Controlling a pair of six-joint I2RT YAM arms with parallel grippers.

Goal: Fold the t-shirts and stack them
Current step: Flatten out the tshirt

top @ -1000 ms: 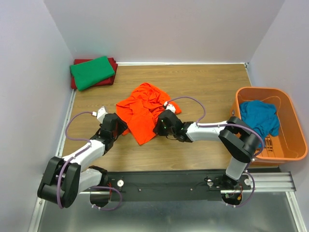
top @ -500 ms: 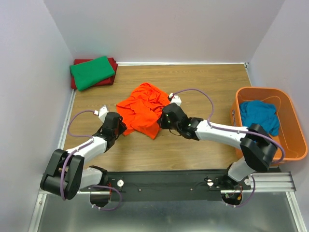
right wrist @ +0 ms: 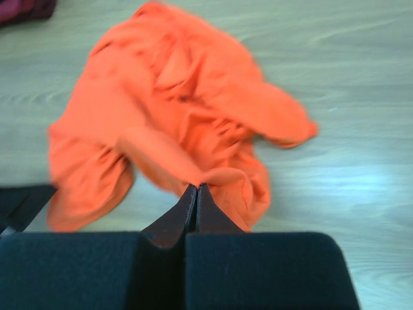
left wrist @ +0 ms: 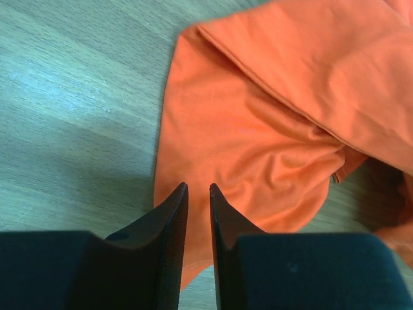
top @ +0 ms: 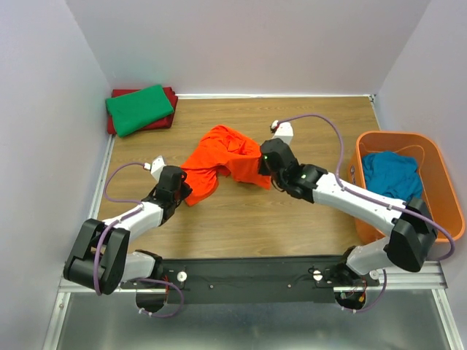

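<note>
The bright orange t-shirt (top: 226, 154) lies crumpled mid-table. My right gripper (top: 263, 171) is at its right side, shut on a fold of the cloth (right wrist: 219, 177) and holding that fold up off the wood. My left gripper (top: 187, 191) sits low at the shirt's near-left corner. Its jaws stand a narrow gap apart over the flat cloth (left wrist: 258, 135), with the hem showing between them. The green t-shirt (top: 139, 108) lies folded on the dark red one (top: 169, 93) in the far-left corner. The teal blue t-shirt (top: 392, 179) lies bunched in the basket.
The rigid orange plastic basket (top: 408, 136) stands at the table's right edge. White walls close the back and both sides. Bare wood shows around the orange shirt (right wrist: 148, 110). The left gripper's black tip (right wrist: 19, 200) shows at the left of the right wrist view.
My right gripper moved up and to the right with the shirt's fold, dragging the near corner across and spreading the cloth sideways. My left gripper stayed at the near-left corner.
</note>
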